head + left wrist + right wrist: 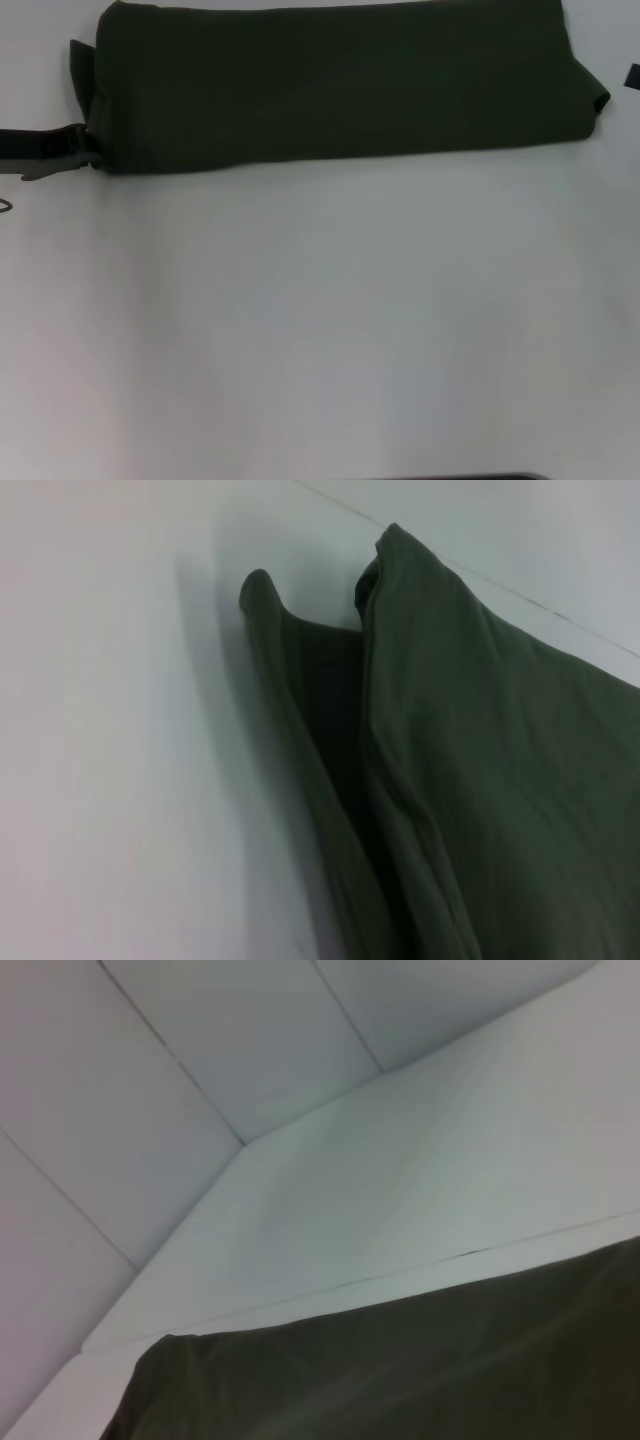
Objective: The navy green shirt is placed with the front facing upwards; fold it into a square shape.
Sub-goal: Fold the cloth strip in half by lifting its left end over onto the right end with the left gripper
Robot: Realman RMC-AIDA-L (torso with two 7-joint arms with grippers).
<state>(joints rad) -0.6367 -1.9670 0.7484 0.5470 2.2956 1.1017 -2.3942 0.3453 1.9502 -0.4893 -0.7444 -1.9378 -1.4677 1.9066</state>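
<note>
Where visible, navy green shirt [340, 85] seemingly lies crosswise.

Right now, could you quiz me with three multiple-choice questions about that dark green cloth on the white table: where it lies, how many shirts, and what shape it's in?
1. Where does the dark olive-green cotton shirt lie on the white table?
A. far edge
B. near edge
C. middle

2. How many shirts are there?
A. one
B. two
C. three

3. What state is it in?
A. spread flat, sleeves out
B. folded into a long band
C. hanging in the air

Answers: 1 A, it stretches across the table's far side; 2 A, only one cloth shows; 3 B, stacked layers show at its end by the left gripper.
</note>
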